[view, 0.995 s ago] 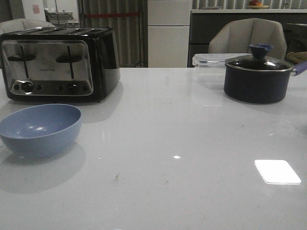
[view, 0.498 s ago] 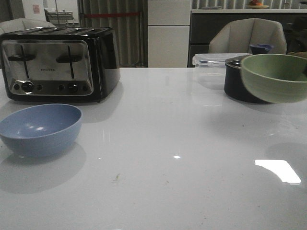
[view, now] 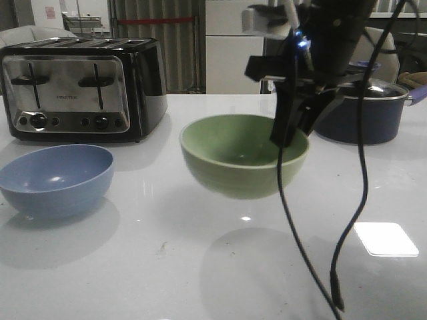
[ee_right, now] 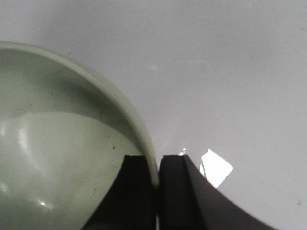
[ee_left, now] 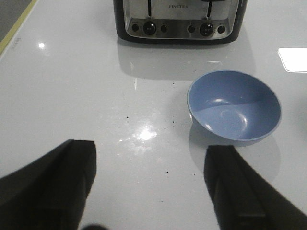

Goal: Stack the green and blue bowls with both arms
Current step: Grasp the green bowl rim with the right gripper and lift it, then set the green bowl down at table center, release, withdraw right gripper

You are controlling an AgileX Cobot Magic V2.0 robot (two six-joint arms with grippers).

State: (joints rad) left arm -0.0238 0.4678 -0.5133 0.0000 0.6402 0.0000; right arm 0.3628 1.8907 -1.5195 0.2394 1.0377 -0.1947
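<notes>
The dusty blue bowl (view: 57, 179) sits upright on the white table at the left. It also shows in the left wrist view (ee_left: 234, 105). The pale green bowl (view: 241, 155) hangs above the table's middle, held by its right rim. My right gripper (view: 288, 137) is shut on that rim. In the right wrist view the green bowl (ee_right: 62, 143) fills the left side, its rim pinched in the right gripper (ee_right: 157, 165). My left gripper (ee_left: 151, 160) is open and empty over bare table, short of the blue bowl. It is not in the front view.
A black and chrome toaster (view: 80, 87) stands at the back left, also in the left wrist view (ee_left: 180, 21). A dark blue lidded pot (view: 365, 110) stands at the back right behind my right arm. Cables (view: 353, 220) hang from that arm.
The right arm has carried the green bowl in from the right to the table's middle. The blue bowl has not moved.
</notes>
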